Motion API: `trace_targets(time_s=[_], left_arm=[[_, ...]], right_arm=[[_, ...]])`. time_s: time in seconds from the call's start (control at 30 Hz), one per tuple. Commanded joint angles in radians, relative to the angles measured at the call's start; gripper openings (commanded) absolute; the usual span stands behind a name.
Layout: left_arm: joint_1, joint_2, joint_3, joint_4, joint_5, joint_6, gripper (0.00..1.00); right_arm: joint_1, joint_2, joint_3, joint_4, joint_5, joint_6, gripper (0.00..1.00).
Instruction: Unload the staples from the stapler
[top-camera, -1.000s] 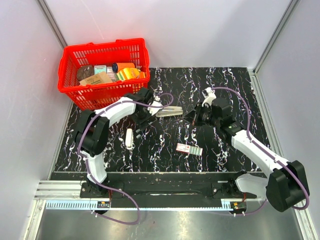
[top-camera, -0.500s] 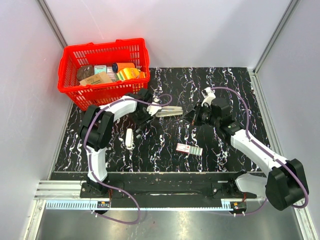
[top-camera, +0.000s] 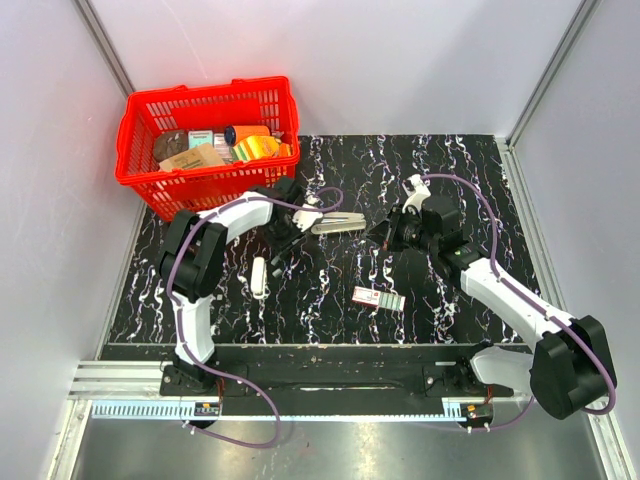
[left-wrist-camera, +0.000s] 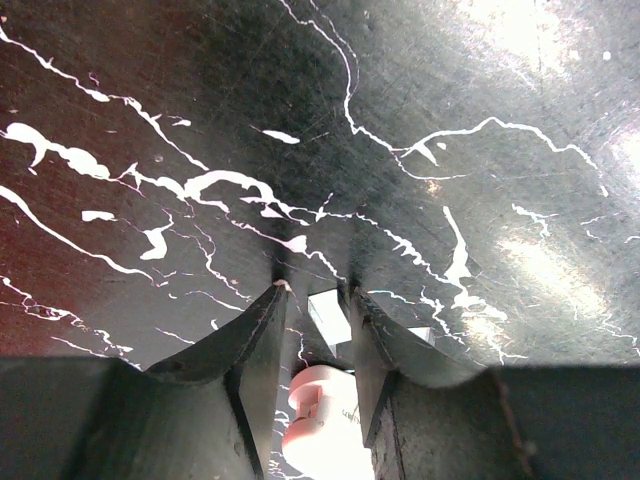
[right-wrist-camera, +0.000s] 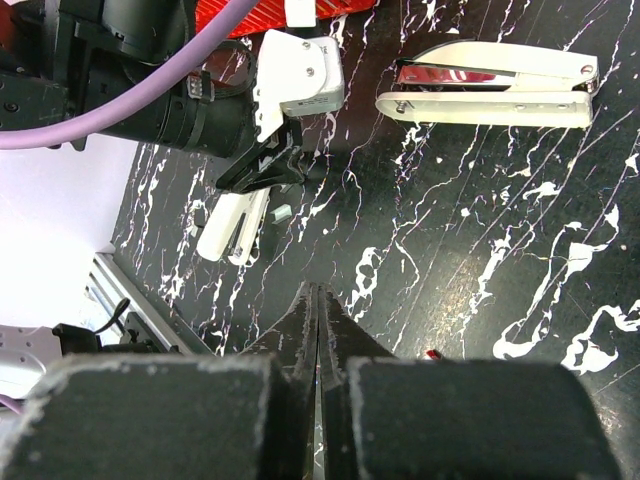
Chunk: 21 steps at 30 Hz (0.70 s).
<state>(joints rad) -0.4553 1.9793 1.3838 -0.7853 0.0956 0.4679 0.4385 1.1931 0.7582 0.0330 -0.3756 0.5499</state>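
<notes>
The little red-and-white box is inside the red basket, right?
Not quite. The little red-and-white box is not inside the red basket. It lies flat on the black table, out in the open. The top external view shows it.

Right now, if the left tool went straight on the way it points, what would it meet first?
Most likely the black marbled tabletop. The left tool points down at it, and nothing shows between the tips and the surface. How near the tips are to it is unclear.
</notes>
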Motion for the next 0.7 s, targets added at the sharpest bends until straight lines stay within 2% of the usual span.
trace_targets(time_s=[0.0,0.1,0.2,0.37,0.53,0.67], left_arm=[[0.001,-0.022,-0.045,0.001,0.016,-0.021,0.36],[0.001,-0.033,-0.063,0.004,0.016,-0.032,0.31],[-0.009,-0.045,-0.080,0.004,0.015,-0.038,0.23],[-0.028,-0.068,-0.094,0.003,0.004,-0.054,0.01],[-0.037,-0.099,-0.085,-0.006,0.003,-0.063,0.00],[-0.039,-0.112,-0.060,-0.015,-0.008,-0.066,0.10]], right_arm=[[0.008,-0.004,0.009,0.025,0.012,-0.021,0.00],[0.008,-0.006,0.009,0.019,0.014,-0.027,0.00],[0.008,-0.009,0.009,0.015,0.014,-0.031,0.00],[0.008,-0.012,0.009,0.010,0.018,-0.038,0.00],[0.008,-0.013,0.015,0.001,0.020,-0.041,0.00],[0.006,-0.018,0.015,-0.005,0.024,-0.047,0.00]])
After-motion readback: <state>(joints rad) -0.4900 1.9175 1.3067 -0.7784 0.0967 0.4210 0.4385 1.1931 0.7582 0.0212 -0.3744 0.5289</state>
